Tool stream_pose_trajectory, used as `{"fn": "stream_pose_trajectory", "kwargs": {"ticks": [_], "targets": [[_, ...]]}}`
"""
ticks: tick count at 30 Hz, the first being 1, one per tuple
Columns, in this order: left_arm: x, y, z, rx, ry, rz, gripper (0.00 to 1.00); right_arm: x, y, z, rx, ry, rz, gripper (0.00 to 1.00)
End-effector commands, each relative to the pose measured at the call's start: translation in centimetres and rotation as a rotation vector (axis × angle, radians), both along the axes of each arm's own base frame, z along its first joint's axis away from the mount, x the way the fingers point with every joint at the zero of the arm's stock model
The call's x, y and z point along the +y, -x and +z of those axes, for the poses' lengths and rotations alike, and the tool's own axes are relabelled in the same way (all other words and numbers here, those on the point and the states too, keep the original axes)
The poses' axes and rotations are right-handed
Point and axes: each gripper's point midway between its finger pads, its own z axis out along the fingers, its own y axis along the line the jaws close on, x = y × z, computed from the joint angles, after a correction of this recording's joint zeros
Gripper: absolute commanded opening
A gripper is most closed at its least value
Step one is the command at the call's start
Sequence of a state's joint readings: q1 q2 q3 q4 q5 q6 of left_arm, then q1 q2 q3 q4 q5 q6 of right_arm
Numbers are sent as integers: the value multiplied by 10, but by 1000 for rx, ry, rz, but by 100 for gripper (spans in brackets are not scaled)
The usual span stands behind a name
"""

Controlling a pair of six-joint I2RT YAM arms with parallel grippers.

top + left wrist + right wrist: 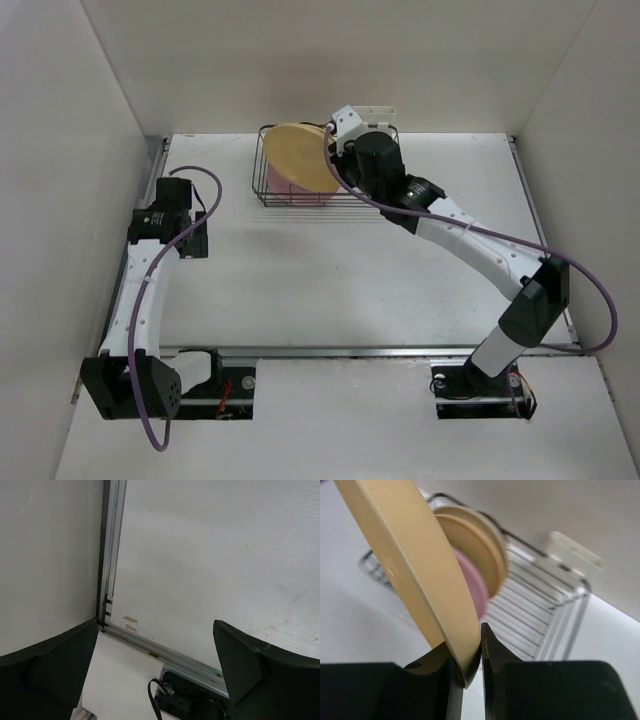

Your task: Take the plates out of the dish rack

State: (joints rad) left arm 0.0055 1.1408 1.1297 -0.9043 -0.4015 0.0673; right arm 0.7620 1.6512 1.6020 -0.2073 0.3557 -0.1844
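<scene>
The tan plate (pixel 415 555) is clamped at its rim by the right end effector (pixel 472 637), at the dish rack (pixel 272 195) in the upper middle of the overhead view. No plate is seen set on the table (pixel 350 280), so unloading is judged barely begun. A pink plate (pixel 472 587) and two cream plates (pixel 477 537) are left racked; the left end effector (pixel 157 647) is held apart, empty.

A white table (pixel 330 280) is enclosed by plain white panels: a left wall (pixel 60 150) at its left edge, a back wall (pixel 340 60) behind its far edge, a right wall (pixel 590 120) at its right edge. An aluminium rail (pixel 330 351) is fixed along its near edge. The table is evenly lit.
</scene>
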Motion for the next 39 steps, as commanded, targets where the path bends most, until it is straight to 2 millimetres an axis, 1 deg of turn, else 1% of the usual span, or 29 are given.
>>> {"fn": "stream_pose_trajectory", "kwargs": {"ticks": [1,2,4,5,6,7,9,10,11,13,15,16,17,19,21,22,23,25,26,28,30,31,32,33,35,36,37,38,39], "targets": [[2,-18,23,-61,-25,-6,100,50,71,-67,343,-83,362,0],[2,-18,23,-65,-21,1,100,60,83,-93,424,-78,428,0],[2,-22,24,-70,-17,8,100,70,106,-128,575,-102,507,0],[2,-24,26,-72,-17,8,100,79,126,-141,656,-112,585,0],[1,-23,25,-68,-12,16,100,85,136,-166,731,-100,604,0],[1,-23,23,-58,-12,16,100,89,146,-177,793,-125,632,0],[1,-24,22,-62,-7,23,100,94,149,-198,853,-137,638,0],[2,-23,23,-63,-15,28,100,93,151,-210,886,-133,622,0],[2,-23,23,-63,-15,28,100,94,150,-215,889,-131,621,0],[2,-20,19,-47,-11,35,100,96,149,-233,937,-133,593,2],[2,-19,21,-56,-11,35,100,103,147,-235,953,-145,604,10],[2,-19,21,-56,-11,35,100,102,148,-245,981,-132,593,15],[2,-19,21,-56,-11,35,100,102,148,-245,989,-137,586,19],[3,-15,23,-57,-19,39,100,102,146,-249,998,-134,566,40],[3,-15,23,-58,-19,39,100,100,145,-240,979,-134,557,58],[3,-15,23,-58,-19,39,100,99,141,-235,955,-133,543,63],[3,-15,23,-58,-19,39,100,99,138,-217,919,-145,545,68],[5,-15,24,-58,-27,44,100,97,127,-195,853,-147,510,72],[5,-15,24,-58,-27,44,100,97,121,-166,797,-151,510,72],[5,-16,27,-68,-27,44,100,95,108,-134,713,-149,484,72],[7,-19,36,-90,-38,52,100,88,85,-83,571,-166,429,72],[10,-18,37,-86,-55,53,100,87,79,-72,542,-170,407,72],[10,-18,37,-86,-55,53,100,73,60,-57,481,-175,345,74],[12,-17,38,-81,-69,51,100,72,47,-38,424,-189,327,75],[12,-17,38,-75,-76,40,100,64,24,-33,367,-159,271,79],[12,-18,36,-65,-76,40,100,54,2,-13,301,-172,209,82],[10,-19,36,-61,-80,24,100,54,-15,-33,324,-137,177,83],[10,-19,36,-61,-80,24,100,51,-27,-35,315,-123,154,89],[10,-20,34,-51,-80,23,100,47,-37,-40,324,-108,121,92]]}}
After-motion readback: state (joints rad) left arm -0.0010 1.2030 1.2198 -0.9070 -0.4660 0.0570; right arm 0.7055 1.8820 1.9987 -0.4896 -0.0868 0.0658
